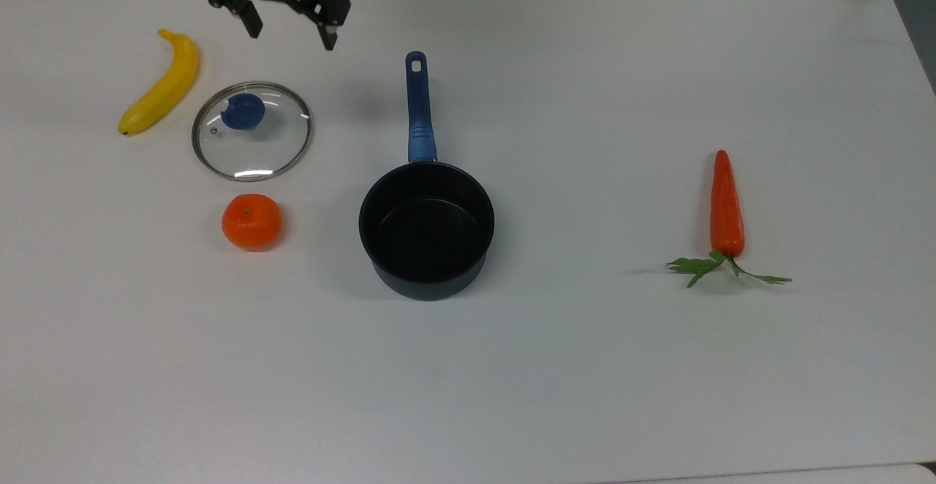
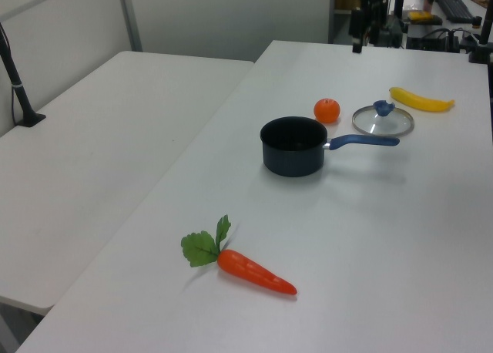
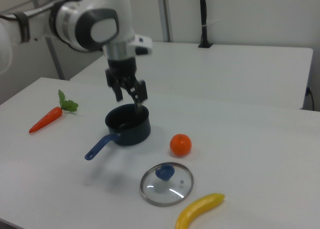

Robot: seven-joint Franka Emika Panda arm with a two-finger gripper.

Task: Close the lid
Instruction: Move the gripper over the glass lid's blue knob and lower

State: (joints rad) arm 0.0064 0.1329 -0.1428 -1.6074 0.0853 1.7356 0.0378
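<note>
Nothing is done yet: the lid lies flat on the table, between banana and tangerine, apart from the pan. The gripper hangs above, fingers spread wide, empty.

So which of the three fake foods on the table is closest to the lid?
The orange, just below the lid in the top view; the banana sits slightly further, the carrot far right.

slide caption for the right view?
Open gripper above the table, lid flat beside the uncovered pan.
</note>
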